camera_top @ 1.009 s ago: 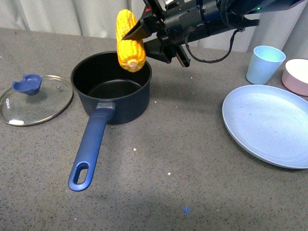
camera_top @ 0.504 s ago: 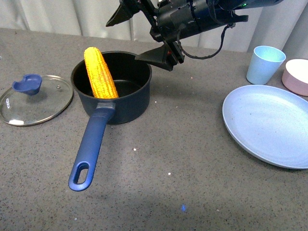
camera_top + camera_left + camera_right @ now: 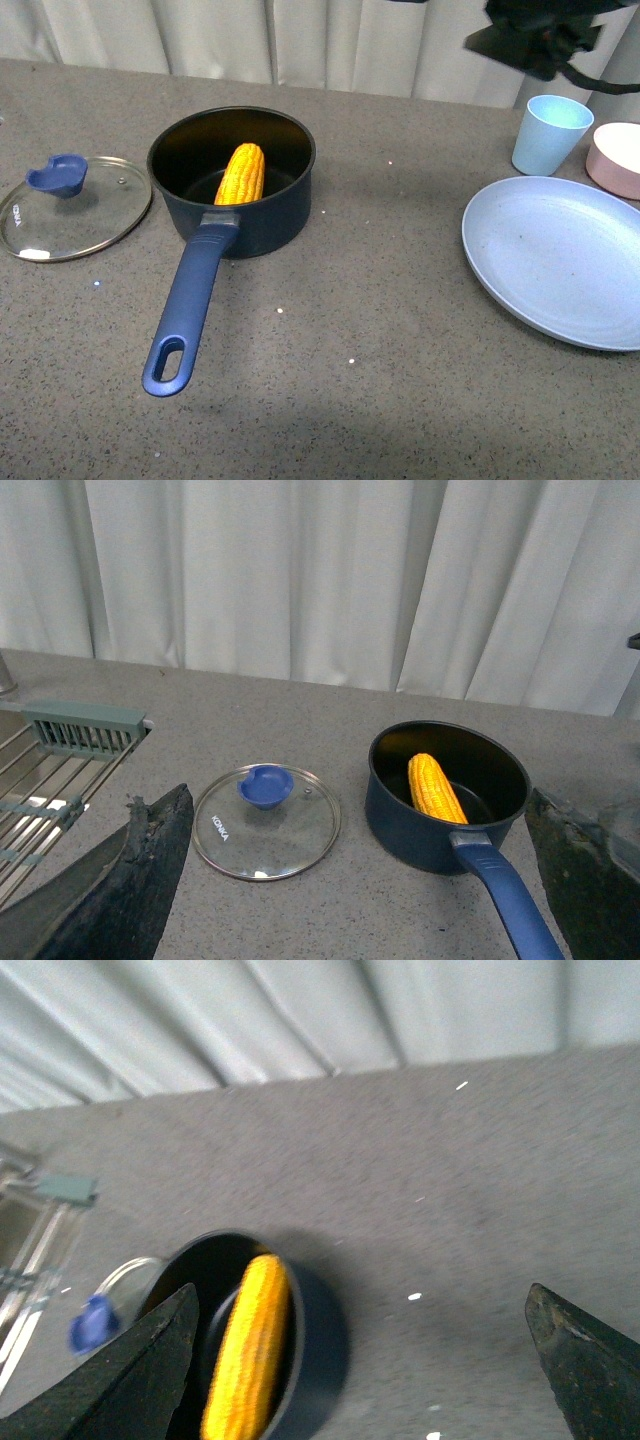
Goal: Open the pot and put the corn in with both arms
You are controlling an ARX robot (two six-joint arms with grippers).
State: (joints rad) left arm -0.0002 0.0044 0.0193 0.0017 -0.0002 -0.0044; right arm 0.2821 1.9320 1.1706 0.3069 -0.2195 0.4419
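The navy-blue pot [image 3: 285, 215] stands uncovered on the grey counter, its long handle [image 3: 190, 300] pointing toward me. The yellow corn [image 3: 240, 175] lies inside it, leaning on the pot's near wall; it also shows in the left wrist view [image 3: 433, 786] and, blurred, in the right wrist view [image 3: 250, 1345]. The right gripper [image 3: 535, 40] is open and empty, high at the back right above the cup. The left gripper [image 3: 360, 880] is open and empty, out of the front view, its fingers [image 3: 140, 860] spread wide before the pot [image 3: 420, 830] and lid.
The glass lid with a blue knob [image 3: 75, 205] lies flat left of the pot. A light-blue plate [image 3: 560, 260], a light-blue cup [image 3: 550, 135] and a pink bowl [image 3: 618, 158] stand at the right. A dish rack [image 3: 50, 770] shows far left in the left wrist view.
The right gripper opened and let the corn go above the pot. The corn dropped and settled inside. The right arm has pulled back up and to the right.
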